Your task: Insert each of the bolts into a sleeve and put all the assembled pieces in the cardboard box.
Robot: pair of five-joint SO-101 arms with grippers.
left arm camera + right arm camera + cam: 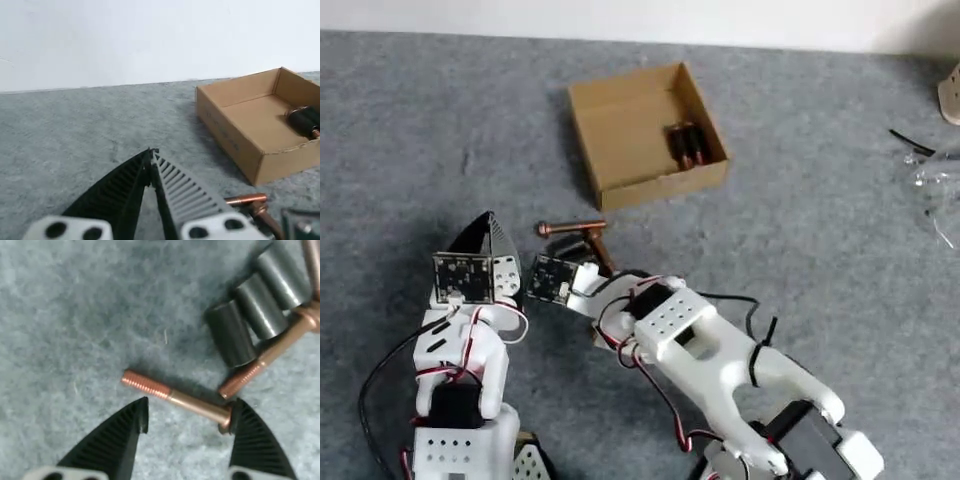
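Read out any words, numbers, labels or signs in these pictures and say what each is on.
No text can be read anywhere.
On the cardboard box: faint dark marks on an outer wall, too blurred to read.
On the circuit boards at the arms' wrists: tiny marks, too small to read.
On the bolt and sleeves: no marks seen.

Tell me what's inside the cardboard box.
In the cardboard box lie assembled pieces, dark with copper ends, close together by one side wall. The rest of its floor is bare. Their exact count is hard to tell, and whatever lies under them is covered.
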